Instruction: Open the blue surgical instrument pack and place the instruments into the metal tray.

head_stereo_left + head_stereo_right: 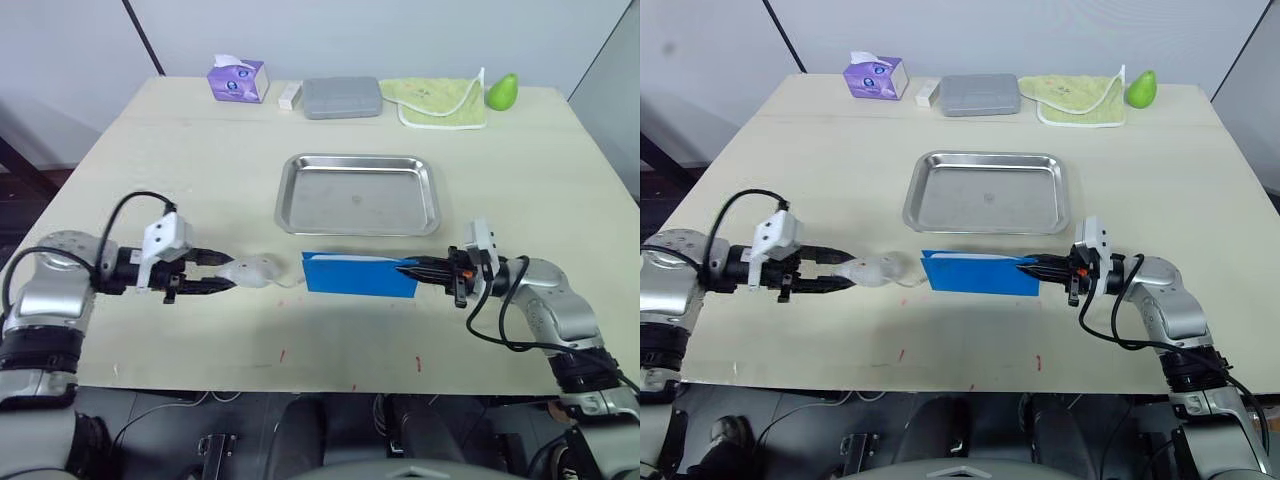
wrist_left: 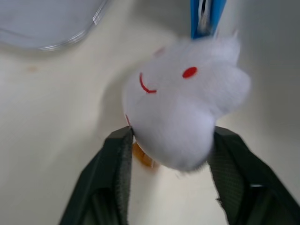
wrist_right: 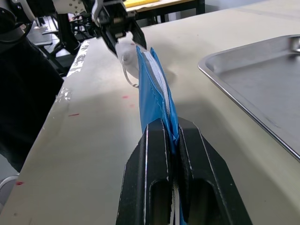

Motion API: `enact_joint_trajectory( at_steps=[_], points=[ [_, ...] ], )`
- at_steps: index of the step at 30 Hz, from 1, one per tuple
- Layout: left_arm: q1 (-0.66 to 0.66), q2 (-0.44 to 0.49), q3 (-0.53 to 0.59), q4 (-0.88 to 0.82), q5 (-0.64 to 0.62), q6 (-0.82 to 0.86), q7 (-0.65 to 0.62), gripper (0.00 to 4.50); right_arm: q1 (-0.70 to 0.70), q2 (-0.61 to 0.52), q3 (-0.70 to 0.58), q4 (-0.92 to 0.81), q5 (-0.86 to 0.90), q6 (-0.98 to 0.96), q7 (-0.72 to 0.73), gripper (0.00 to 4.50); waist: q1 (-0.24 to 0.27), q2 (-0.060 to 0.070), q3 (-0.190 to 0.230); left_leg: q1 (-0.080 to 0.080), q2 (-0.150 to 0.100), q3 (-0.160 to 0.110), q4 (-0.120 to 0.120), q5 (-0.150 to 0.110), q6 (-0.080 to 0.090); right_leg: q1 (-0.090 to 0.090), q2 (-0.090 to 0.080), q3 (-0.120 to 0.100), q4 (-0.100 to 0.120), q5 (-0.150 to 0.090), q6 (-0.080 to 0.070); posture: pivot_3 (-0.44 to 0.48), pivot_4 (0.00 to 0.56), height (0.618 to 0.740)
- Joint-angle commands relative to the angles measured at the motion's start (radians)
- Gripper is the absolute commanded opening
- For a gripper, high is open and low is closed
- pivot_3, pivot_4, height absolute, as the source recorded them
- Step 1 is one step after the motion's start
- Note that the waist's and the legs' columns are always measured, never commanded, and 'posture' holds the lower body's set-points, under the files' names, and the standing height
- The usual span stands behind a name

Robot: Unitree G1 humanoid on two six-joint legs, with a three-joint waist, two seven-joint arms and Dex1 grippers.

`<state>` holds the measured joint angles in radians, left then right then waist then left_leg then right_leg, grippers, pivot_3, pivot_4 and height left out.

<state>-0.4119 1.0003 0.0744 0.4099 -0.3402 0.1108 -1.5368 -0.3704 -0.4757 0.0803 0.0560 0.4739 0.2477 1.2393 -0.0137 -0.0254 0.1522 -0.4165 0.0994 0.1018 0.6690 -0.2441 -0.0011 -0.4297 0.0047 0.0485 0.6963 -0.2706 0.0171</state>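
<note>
Pack (image 1: 358,276) stands on edge just near of the empty metal tray (image 1: 358,193). Right gripper (image 1: 412,268) pinches its right end; left gripper (image 1: 228,272) is open around the white plush charm (image 1: 255,270) at its left.

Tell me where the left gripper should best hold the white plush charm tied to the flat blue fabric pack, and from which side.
Probably across its rounded body, coming from the robot's left, away from the pack. The white plush charm lies off the left end of the blue fabric pack, its bulge already between the left gripper's fingers. The right gripper pinches the opposite end, so a leftward pull looks unobstructed.
</note>
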Motion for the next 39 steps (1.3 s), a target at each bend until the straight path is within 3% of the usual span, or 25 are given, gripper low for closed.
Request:
enact_joint_trajectory(
  at_steps=[1, 8, 11, 14, 27, 30, 31, 39],
  points=[
    [0.017, 0.043, 0.082, -0.044, -0.104, 0.08, -0.067, 2.43, 0.001, -0.007, 0.003, -0.029, -0.001, -0.017, 0.014, 0.0, 0.0, 0.0, 0.0, 0.0, 0.0, 0.0, 0.0, 0.0, 0.0, 0.0, 0.0, 0.0, 0.0, 0.0, 0.0, 0.0, 0.15, 0.74],
    [0.047, 0.068, 0.155, -0.136, -0.258, 0.298, -0.052, 2.43, 0.003, -0.011, -0.006, -0.024, -0.005, -0.034, 0.016, 0.0, 0.0, 0.0, 0.0, 0.0, 0.0, 0.0, 0.0, 0.0, 0.0, 0.0, 0.0, 0.0, 0.0, 0.0, 0.0, 0.0, 0.15, 0.74],
    [0.054, 0.042, 0.164, -0.202, -0.278, 0.316, -0.019, 3.13, 0.004, -0.014, -0.011, -0.023, -0.002, -0.036, 0.018, 0.0, 0.0, 0.0, 0.0, 0.0, 0.0, 0.0, 0.0, 0.0, 0.0, 0.0, 0.0, 0.0, 0.0, 0.0, 0.0, 0.0, 0.15, 0.74],
    [0.057, -0.005, 0.156, -0.248, -0.274, 0.304, 0.024, 4.48, 0.003, -0.016, -0.014, -0.023, 0.001, -0.038, 0.017, 0.0, 0.002, 0.0, 0.0, 0.0, 0.0, 0.0, 0.0, 0.0, 0.0, 0.0, -0.001, 0.0, 0.0, 0.0, 0.0, 0.0, 0.15, 0.74],
    [-0.045, -0.142, 0.025, -0.171, -0.161, 0.185, 0.026, 4.48, 0.001, -0.04, -0.005, -0.038, 0.009, -0.016, 0.039, 0.0, 0.004, 0.0, 0.0, 0.0, -0.001, 0.0, 0.0, 0.0, 0.0, 0.001, 0.0, 0.0, 0.0, 0.0, 0.0, 0.0, 0.15, 0.74],
    [-0.08, -0.175, -0.013, -0.129, -0.124, 0.136, 0.02, 3.79, -0.006, -0.038, 0.001, -0.037, 0.008, -0.01, 0.041, 0.0, 0.003, 0.0, 0.0, 0.0, -0.001, -0.001, 0.0, 0.0, 0.0, 0.001, 0.0, 0.0, 0.0, 0.0, 0.0, 0.0, 0.15, 0.74],
    [-0.09, -0.186, -0.024, -0.116, -0.113, 0.121, 0.019, 3.37, -0.008, -0.036, 0.002, -0.039, 0.009, -0.007, 0.041, 0.0, 0.003, 0.0, 0.0, 0.0, -0.001, -0.001, 0.0, 0.0, 0.0, 0.001, 0.0, 0.0, 0.0, 0.0, 0.0, 0.0, 0.15, 0.74],
    [-0.186, -0.293, -0.105, 0.01, -0.033, 0.007, -0.002, 3.37, -0.017, -0.035, 0.01, -0.053, 0.009, 0.014, 0.043, 0.0, 0.003, 0.0, 0.0, 0.0, -0.001, -0.001, 0.001, 0.0, 0.0, 0.001, 0.0, 0.0, 0.0, 0.0, 0.0, 0.0, 0.15, 0.74]
  ],
)
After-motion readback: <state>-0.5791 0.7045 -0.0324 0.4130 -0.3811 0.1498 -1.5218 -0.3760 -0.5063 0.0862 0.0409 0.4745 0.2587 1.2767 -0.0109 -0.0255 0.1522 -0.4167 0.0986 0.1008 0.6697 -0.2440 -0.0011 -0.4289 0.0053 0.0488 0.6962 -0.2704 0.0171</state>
